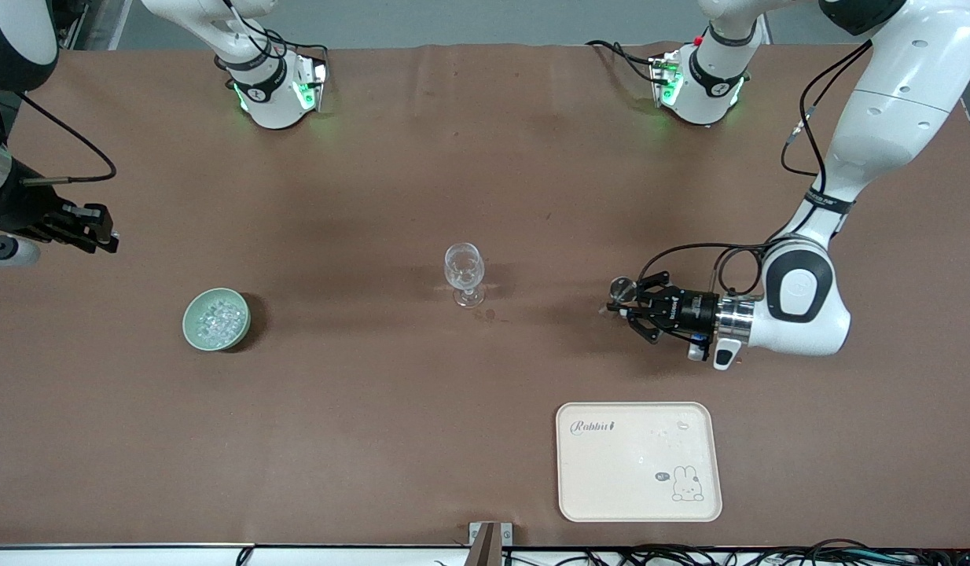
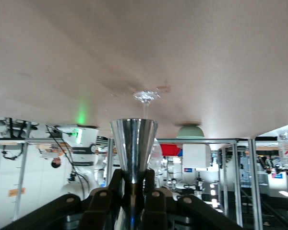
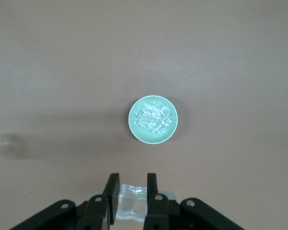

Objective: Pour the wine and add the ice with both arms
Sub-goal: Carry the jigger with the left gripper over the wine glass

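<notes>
The left gripper (image 1: pixel 628 305) is low over bare table (image 1: pixel 391 409), between the wine glass (image 1: pixel 464 273) and the left arm's end. Its jaws are clenched on the narrow waist of a shiny metal measuring cup (image 1: pixel 620 292). The cup is held roughly upright, long axis close to vertical, and its open mouths face up and down. The left wrist view shows the cone (image 2: pixel 133 143) widening away from the jaws, with the glass in line past it.

The wine glass stands upright on its foot in the centre of the front view. Whether it holds any liquid I cannot tell. A few dark wet spots (image 1: pixel 486 315) mark the table just beside its foot.

The right gripper (image 1: pixel 108 233) hangs at the edge of the front view on the right arm's end, over bare table. Its jaws are clamped on 1 clear ice chunk (image 3: pixel 132 202).

The rest of the ice (image 1: pixel 215 317) is heaped in a pale green bowl (image 1: pixel 191 324), which sits upright near that gripper and lower in the frame. The heap fills most of the bowl.

A cream tray (image 1: pixel 611 479) with a rabbit drawing lies flat in the lower part of the frame, nearer the camera than the left gripper.
</notes>
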Robot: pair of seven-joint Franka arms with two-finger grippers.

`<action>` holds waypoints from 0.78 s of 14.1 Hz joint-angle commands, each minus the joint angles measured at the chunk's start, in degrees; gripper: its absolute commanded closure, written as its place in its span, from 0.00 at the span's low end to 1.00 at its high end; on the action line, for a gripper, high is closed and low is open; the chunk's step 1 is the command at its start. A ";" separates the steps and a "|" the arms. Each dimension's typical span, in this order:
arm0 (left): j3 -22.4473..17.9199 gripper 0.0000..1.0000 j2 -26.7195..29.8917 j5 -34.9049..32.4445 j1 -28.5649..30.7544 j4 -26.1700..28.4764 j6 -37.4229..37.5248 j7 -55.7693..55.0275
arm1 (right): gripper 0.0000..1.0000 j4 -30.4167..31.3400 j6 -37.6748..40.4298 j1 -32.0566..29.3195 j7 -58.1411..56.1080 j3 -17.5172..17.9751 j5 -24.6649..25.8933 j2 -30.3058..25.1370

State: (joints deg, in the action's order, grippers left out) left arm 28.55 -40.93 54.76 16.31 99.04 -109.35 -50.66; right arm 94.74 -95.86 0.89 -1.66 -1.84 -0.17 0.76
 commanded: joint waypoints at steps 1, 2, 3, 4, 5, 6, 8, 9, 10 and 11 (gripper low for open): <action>3.78 0.99 4.09 1.93 0.30 3.87 -5.76 -3.47 | 1.00 3.43 -0.47 -0.09 -0.63 -0.18 -0.88 -3.04; 4.93 0.99 4.54 1.93 0.30 4.23 -7.17 -4.52 | 1.00 3.44 -0.47 -0.18 -0.63 -0.18 -0.88 -3.13; 5.99 0.99 4.63 1.93 0.30 4.23 -7.80 -6.01 | 1.00 3.44 -0.47 -0.18 -0.63 -0.27 -0.88 -3.13; 7.13 0.99 4.98 1.93 0.22 4.40 -9.20 -6.81 | 1.00 3.44 -0.47 -0.18 -0.63 -0.27 -0.88 -3.13; 8.10 0.99 5.59 1.93 -0.22 5.19 -10.95 -7.43 | 1.00 3.35 -0.56 -0.18 -0.63 -0.35 -0.88 -3.05; 8.63 0.99 6.21 1.93 -1.18 5.81 -13.06 -8.21 | 1.00 3.35 -0.65 -0.18 -0.71 -0.35 -0.88 -3.04; 8.72 0.99 7.26 1.93 -3.73 6.07 -15.53 -10.58 | 1.00 3.35 -0.73 -0.18 -0.72 -0.35 -0.88 -2.96; 8.72 0.99 7.70 1.93 -4.61 6.08 -16.58 -11.81 | 1.00 3.26 -0.73 -0.18 -0.72 -0.35 -0.88 -2.96; 8.72 0.99 8.23 1.93 -5.58 6.16 -17.29 -12.61 | 1.00 3.26 -0.65 -0.18 -0.72 -0.35 -0.88 -2.96; 8.72 0.99 8.41 1.93 -6.37 6.16 -17.47 -13.57 | 1.00 3.26 -0.56 -0.18 -0.72 -0.35 -0.88 -3.04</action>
State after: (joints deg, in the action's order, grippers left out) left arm 37.35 -35.40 55.10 10.93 103.39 -125.59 -62.41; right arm 96.03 -95.90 0.88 -1.67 -2.10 -0.17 -0.44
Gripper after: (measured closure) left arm 0.784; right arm 0.731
